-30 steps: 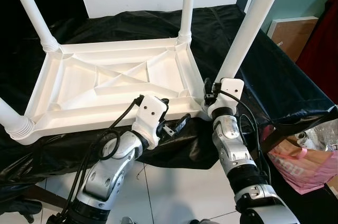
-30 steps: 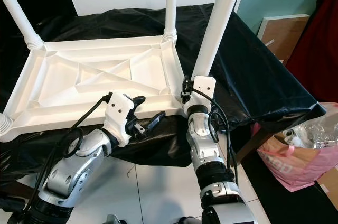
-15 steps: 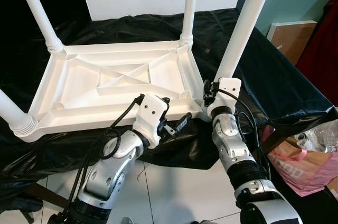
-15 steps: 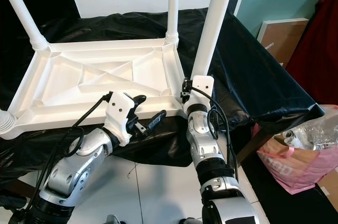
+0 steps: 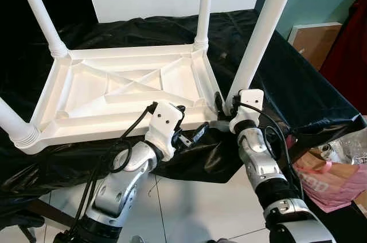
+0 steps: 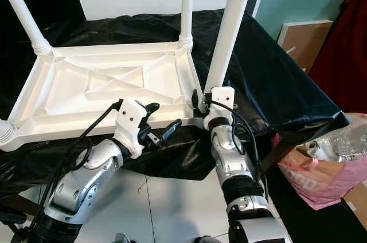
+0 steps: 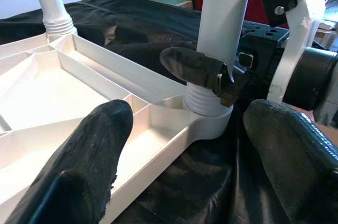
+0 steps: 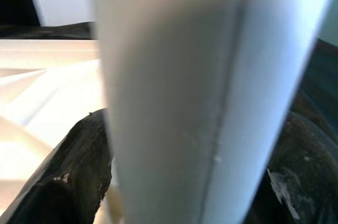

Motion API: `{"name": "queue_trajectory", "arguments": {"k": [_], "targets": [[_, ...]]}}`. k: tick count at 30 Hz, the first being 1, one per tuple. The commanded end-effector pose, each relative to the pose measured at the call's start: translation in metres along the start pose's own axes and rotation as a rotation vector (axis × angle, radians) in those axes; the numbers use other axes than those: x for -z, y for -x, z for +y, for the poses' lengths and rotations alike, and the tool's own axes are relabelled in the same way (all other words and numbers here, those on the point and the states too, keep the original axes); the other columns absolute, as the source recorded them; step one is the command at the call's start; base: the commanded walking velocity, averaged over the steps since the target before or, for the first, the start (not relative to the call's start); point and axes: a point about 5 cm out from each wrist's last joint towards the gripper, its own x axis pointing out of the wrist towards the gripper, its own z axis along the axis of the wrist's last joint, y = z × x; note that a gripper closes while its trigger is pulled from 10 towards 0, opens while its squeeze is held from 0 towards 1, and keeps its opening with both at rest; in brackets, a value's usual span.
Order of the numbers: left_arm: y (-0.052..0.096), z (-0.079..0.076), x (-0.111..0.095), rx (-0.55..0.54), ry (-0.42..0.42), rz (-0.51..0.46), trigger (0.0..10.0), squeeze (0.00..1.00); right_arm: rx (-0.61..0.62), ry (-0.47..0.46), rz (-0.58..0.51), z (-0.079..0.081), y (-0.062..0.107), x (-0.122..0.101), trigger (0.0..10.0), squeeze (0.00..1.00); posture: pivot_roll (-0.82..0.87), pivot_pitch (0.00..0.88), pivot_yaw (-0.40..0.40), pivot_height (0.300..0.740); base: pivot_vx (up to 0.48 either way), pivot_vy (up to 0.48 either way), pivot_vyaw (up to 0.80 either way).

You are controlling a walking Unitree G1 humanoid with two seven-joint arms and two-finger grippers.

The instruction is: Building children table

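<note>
We had the white plastic children's table (image 5: 123, 91) lying upside down on a black cloth-covered bench (image 5: 298, 82), with its legs pointing up. Our right gripper (image 7: 203, 71) was at the near right corner, with its two black fingers open on either side of the bottom of the tall white plastic leg (image 5: 261, 31), just above the ribbed end that sat in the corner socket (image 7: 208, 118). Our left gripper (image 5: 186, 134) hovered just beside the near edge of the table, to the left of that corner. Its fingers were spread wide apart and held nothing. We think the step was fixing this last leg into its socket. To do it well, we should keep the leg straight up, hold it low, and push or turn it gently until the ribbed end goes all the way in. The free gripper could press on the near edge so the table does not slide. We could not read any writing or labels on anything.
</note>
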Motion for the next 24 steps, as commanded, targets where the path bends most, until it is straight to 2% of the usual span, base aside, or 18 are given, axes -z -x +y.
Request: {"name": "queue_trajectory", "arguments": {"k": [1, 4, 11, 24], "targets": [[-0.001, -0.001, 0.001, 0.019, 0.000, 0.005, 10.0, 0.00, -0.050, -0.008, -0.016, -0.003, -0.002, -0.004, 10.0, 0.00, 0.01, 0.075, -0.053, 0.740, 0.000, 0.000, 0.00], [-0.001, -0.001, 0.001, 0.020, 0.000, 0.004, 10.0, 0.00, -0.070, 0.000, -0.014, -0.005, -0.002, -0.005, 10.0, 0.00, 0.01, 0.074, -0.052, 0.740, 0.000, 0.000, 0.00], [0.000, -0.002, 0.001, 0.023, -0.001, 0.005, 10.0, 0.00, -0.250, 0.027, 0.018, -0.014, 0.001, -0.001, 10.0, 0.00, 0.01, 0.069, -0.051, 0.740, 0.000, 0.000, 0.00], [-0.001, -0.004, 0.001, 0.037, 0.001, 0.009, 10.0, 0.00, -0.391, 0.095, 0.059, -0.031, -0.006, -0.002, 10.0, 0.00, 0.01, 0.074, -0.050, 0.740, 0.000, 0.000, 0.00]]}}
